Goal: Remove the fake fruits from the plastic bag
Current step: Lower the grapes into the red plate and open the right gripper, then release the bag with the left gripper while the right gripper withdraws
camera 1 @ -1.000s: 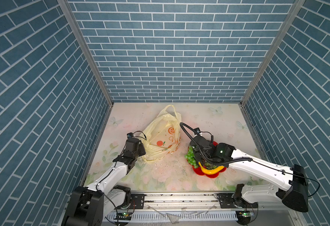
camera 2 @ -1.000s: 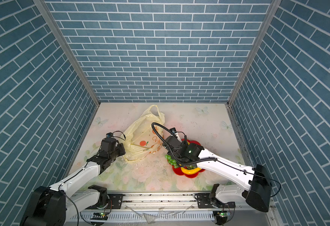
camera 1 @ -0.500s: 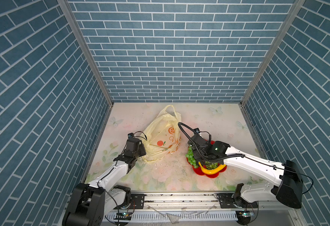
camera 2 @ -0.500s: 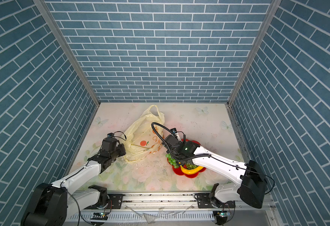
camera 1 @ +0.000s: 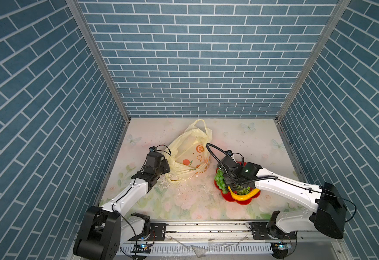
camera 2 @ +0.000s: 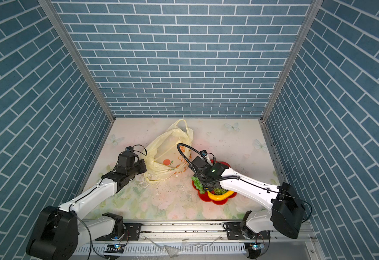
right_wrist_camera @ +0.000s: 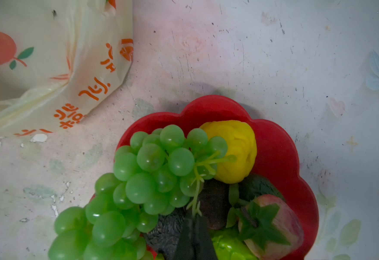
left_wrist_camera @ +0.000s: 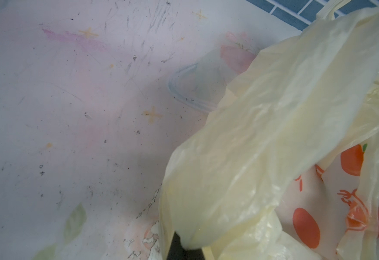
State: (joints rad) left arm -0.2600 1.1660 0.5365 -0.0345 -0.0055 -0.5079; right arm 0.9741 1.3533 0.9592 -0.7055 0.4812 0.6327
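three walls papered in a blue brick pattern with pale mortar lines close in the space: a far wall, a left wall and a right wall. grey metal corner posts run down the two far corners where the walls meet. the bench has a pale, glossy covering printed with faint pink flowers, green leaves and light blue butterflies; it is scuffed and strewn with dark specks and white flakes. along the near edge runs a metal rail, with a white slotted strip just in front. the light is even and soft.
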